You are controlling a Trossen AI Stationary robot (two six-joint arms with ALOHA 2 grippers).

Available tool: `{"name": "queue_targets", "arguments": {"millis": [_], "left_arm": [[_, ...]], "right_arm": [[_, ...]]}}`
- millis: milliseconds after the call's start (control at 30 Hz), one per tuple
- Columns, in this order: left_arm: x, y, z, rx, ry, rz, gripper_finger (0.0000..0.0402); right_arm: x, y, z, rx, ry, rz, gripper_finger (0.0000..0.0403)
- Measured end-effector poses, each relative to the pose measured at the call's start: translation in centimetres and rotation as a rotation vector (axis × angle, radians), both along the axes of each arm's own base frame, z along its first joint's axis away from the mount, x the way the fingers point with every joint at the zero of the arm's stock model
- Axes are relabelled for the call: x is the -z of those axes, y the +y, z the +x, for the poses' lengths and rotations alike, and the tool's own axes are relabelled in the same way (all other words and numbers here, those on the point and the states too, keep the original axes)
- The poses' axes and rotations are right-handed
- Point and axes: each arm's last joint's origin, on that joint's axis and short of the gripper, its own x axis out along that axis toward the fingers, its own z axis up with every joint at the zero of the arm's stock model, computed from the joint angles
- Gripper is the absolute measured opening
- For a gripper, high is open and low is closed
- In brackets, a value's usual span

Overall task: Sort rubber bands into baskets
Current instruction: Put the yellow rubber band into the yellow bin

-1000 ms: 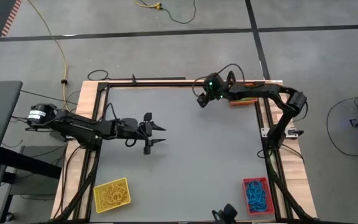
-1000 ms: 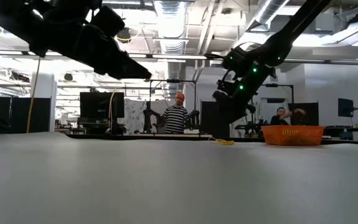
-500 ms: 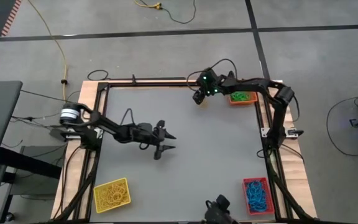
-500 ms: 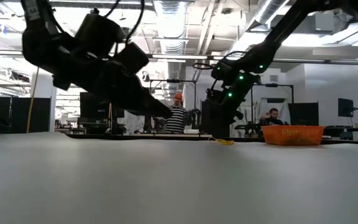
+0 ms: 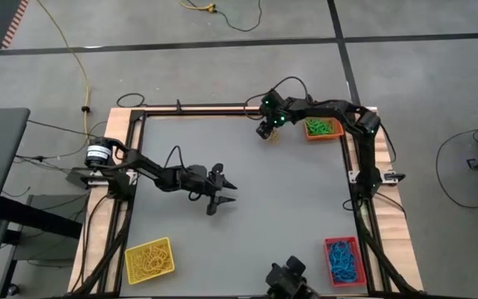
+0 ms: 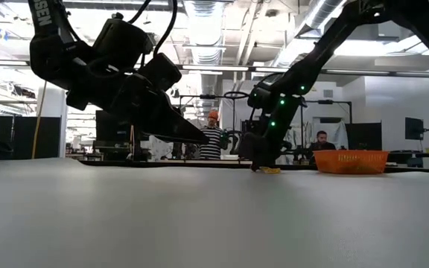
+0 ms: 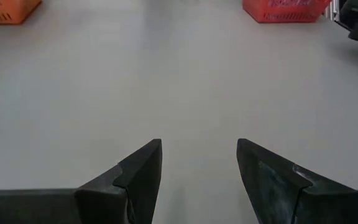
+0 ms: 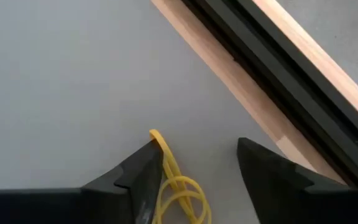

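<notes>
The right gripper (image 5: 265,133) has come down at the far edge of the tabletop (image 5: 247,208), near the orange basket (image 5: 322,129), and now hangs low over 1 yellow rubber band (image 8: 178,186), fingers apart, holding nothing. That looks like the next pick. The wooden rim (image 8: 241,81) lies close beside it, leaving little room there. The left gripper (image 5: 225,193), open and empty, has swung toward mid-tabletop, with bare surface all around.

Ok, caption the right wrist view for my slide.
Right gripper, fingers open, poised over a yellow rubber band near the table's wooden edge.
</notes>
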Motion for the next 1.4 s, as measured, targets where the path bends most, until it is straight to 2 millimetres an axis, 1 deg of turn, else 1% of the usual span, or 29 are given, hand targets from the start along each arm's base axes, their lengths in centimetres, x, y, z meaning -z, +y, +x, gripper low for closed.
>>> {"name": "queue_targets", "arguments": {"millis": [100,200,267,300,333,400,500,600,667,767,867,933,1000,1100,1167,1300,1400], "left_arm": [[0.0,0.0,0.0,0.000,0.000,0.000,0.0197],[0.0,0.0,0.0,0.000,0.000,0.000,0.0197],[0.0,0.0,0.0,-0.002,0.000,-0.004,0.0197],[0.0,0.0,0.0,-0.004,0.001,-0.009,0.0197],[0.0,0.0,0.0,-0.005,0.001,-0.010,0.0197],[0.0,0.0,0.0,-0.008,0.003,-0.018,0.0197],[0.0,0.0,0.0,-0.012,0.005,-0.029,0.0197],[0.0,-0.1,0.0,-0.016,0.007,-0.041,0.0197],[0.0,-0.1,0.0,-0.013,0.007,-0.041,0.0197],[0.0,-0.3,0.0,-0.008,0.006,-0.041,0.0197],[0.0,-0.4,0.0,-0.006,0.005,-0.043,0.0197],[0.0,-0.4,0.0,-0.006,0.004,-0.048,0.0197],[0.0,-0.5,0.0,-0.005,0.004,-0.052,0.0197],[0.0,-0.7,0.0,-0.003,0.003,-0.057,0.0197],[-0.1,-0.7,0.0,-0.002,-0.001,-0.060,0.0197],[-0.1,-0.9,0.0,0.000,-0.006,-0.066,0.0197],[-0.1,-1.2,0.0,0.004,-0.006,-0.066,0.0197]], "right_arm": [[-0.1,0.1,0.2,-0.024,0.008,-0.002,0.0173],[-0.3,0.5,0.4,-0.058,0.025,-0.004,0.0097],[-0.4,0.8,0.7,-0.082,0.036,-0.006,0.0039],[-0.5,0.9,0.9,-0.094,0.040,-0.009,0.0023],[-0.6,1.1,1.2,-0.105,0.039,-0.012,0.0019],[-1.1,1.5,1.6,-0.115,0.034,-0.024,0.0023],[-2.6,2.3,2.0,-0.138,0.010,-0.047,0.0023],[-4.9,3.4,2.2,-0.157,-0.021,-0.082,0.0018],[-6.7,4.3,2.1,-0.163,-0.037,-0.118,0.0018],[-10.0,5.8,1.5,-0.178,-0.081,-0.166,0.0018],[-13.1,7.6,0.5,-0.194,-0.118,-0.190,0.0018],[-14.7,8.8,-0.3,-0.196,-0.137,-0.188,0.0020],[-15.9,9.8,-1.1,-0.199,-0.137,-0.177,0.0027],[-16.5,10.8,-2.0,-0.189,-0.113,-0.135,0.0040],[-16.5,11.2,-2.3,-0.187,-0.088,-0.117,0.0045],[-16.2,11.8,-2.4,-0.182,-0.029,-0.123,0.0045],[-15.8,12.2,-2.2,-0.184,-0.021,-0.148,0.0038]]}}
